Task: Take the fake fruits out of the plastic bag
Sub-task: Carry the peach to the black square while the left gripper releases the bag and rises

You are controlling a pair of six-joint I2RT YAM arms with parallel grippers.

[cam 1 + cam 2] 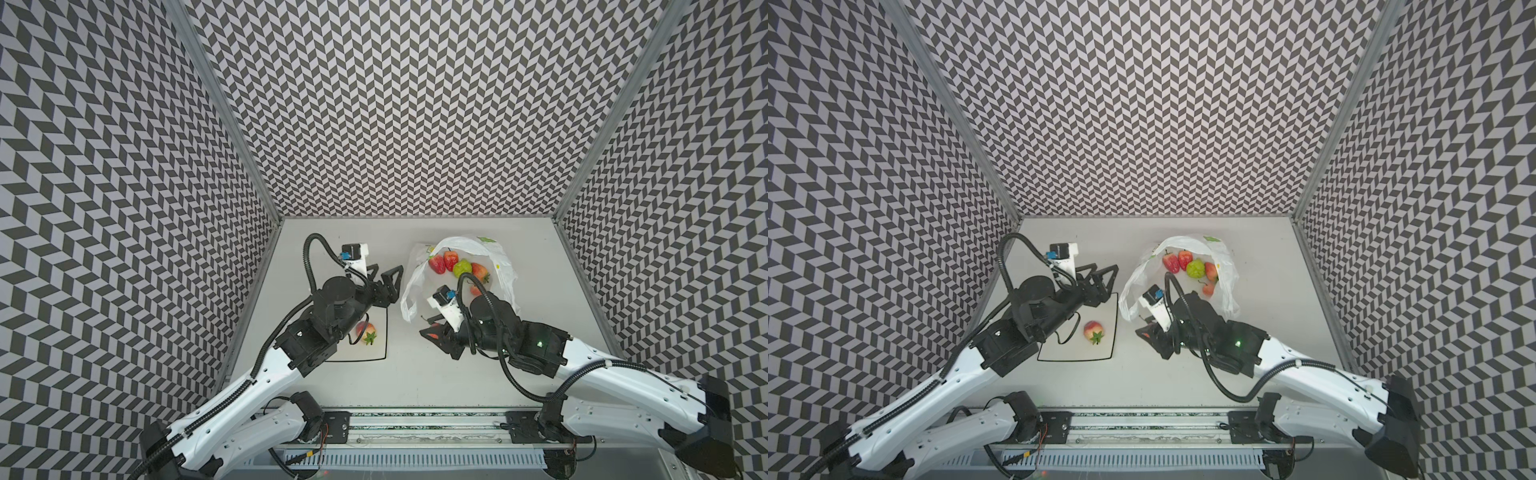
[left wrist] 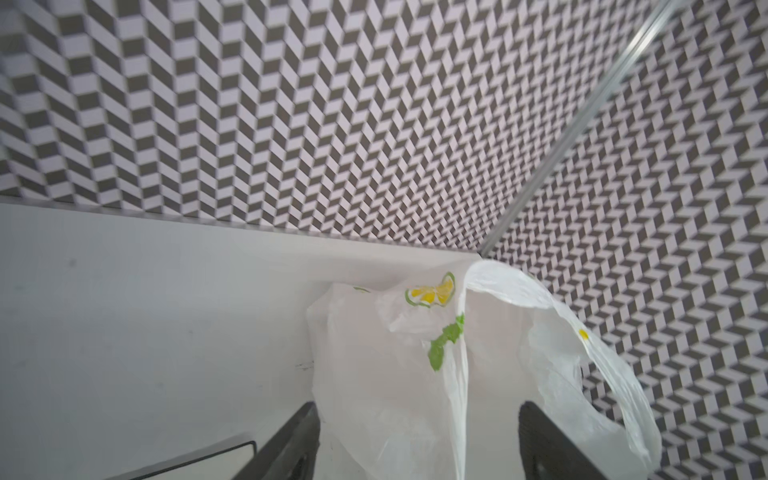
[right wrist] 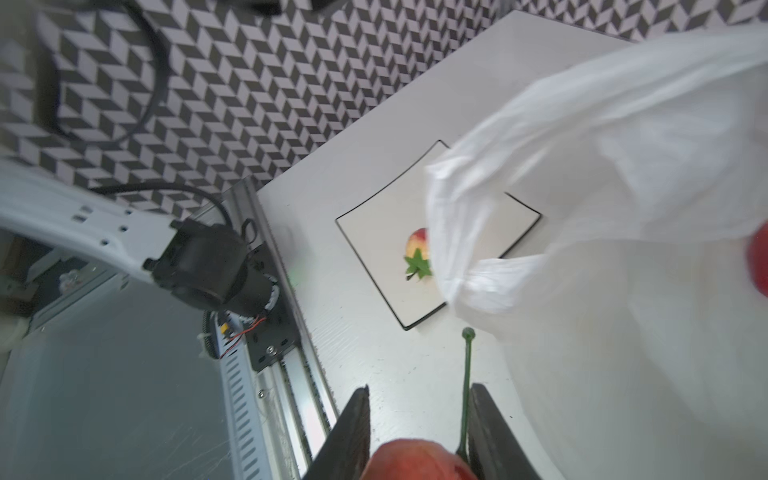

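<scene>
Presently, the right pincer (image 3: 419, 395) pinches a stemmed red fruit (image 3: 415, 461) just beside the plastic bag (image 1: 505, 276), where more fake fruits (image 1: 461, 268) lie. The left pincer (image 2: 419, 411) stands spread; one strawberry (image 1: 1093, 331) rests on the plate (image 1: 1084, 351).

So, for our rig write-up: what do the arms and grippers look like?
Both the left arm and right arm have white link shells with black joint housings. A black corrugated cable loops along each. The left gripper and right gripper have black triangular fingers. Each wrist carries a white block with a blue connector. A green light glows on the right arm.
</scene>
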